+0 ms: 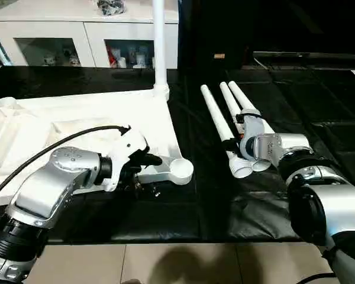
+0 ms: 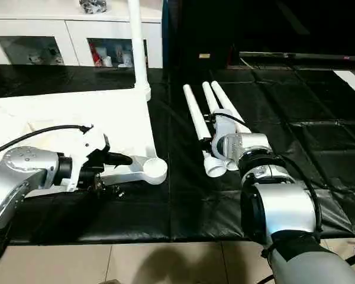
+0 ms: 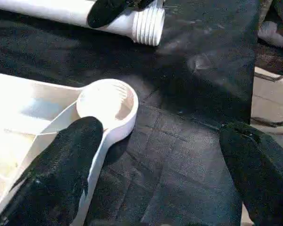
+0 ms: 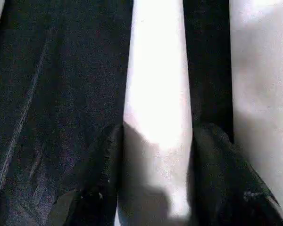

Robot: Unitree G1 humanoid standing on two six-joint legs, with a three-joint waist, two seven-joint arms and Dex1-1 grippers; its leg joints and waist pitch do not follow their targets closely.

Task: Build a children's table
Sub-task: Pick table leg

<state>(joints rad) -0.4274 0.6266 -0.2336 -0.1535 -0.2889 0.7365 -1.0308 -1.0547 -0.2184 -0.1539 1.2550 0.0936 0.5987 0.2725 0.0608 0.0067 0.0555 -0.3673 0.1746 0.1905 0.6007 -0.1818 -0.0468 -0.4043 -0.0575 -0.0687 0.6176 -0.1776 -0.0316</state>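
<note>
The tabletop (image 1: 89, 118) lies underside up on the black mat (image 1: 195, 201), at about 10 o'clock in the head view. One leg (image 1: 159, 41) stands upright in its far corner socket. The near corner socket (image 3: 106, 101) is empty. The left tool (image 3: 160, 155) has its fingers spread wide beside that socket. Three loose legs (image 1: 225, 127) lie at 2 o'clock. The right tool (image 4: 155, 165) appears clamped on one loose leg (image 4: 158, 94).

One tabletop (image 1: 106, 118); four legs: one standing socketed (image 1: 158, 41), three loose (image 1: 225, 124) (one between the right fingers (image 4: 104, 179)).
</note>
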